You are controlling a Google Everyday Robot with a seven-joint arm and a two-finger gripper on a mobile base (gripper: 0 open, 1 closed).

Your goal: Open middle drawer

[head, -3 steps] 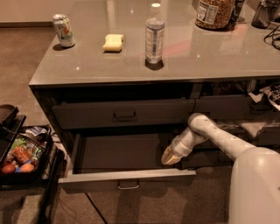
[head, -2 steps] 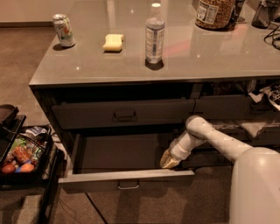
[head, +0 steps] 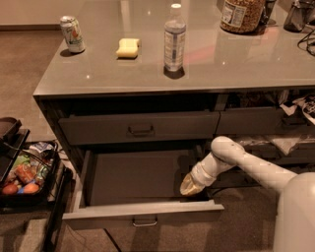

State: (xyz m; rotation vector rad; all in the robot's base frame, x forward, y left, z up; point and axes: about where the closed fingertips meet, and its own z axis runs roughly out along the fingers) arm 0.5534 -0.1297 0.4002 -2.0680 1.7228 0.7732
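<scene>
Grey middle drawer (head: 142,212) stands wide open under the counter (head: 246,66).
My gripper (head: 191,186) sits inside the drawer's right end, and it is shut. I think the job is nearly done. A can (head: 72,33), sponge (head: 128,47) and bottle (head: 174,38) stand on the counter, with brown carpet (head: 24,69) beside it.

On the counter (head: 221,64) a can (head: 72,34) stands left, then a sponge (head: 128,47), a bottle (head: 174,38) and a jar (head: 241,15) rightward. Below the top drawer (head: 98,129), the middle drawer (head: 133,177) sticks out forward. The gripper (head: 189,187) is inside its right end.
</scene>
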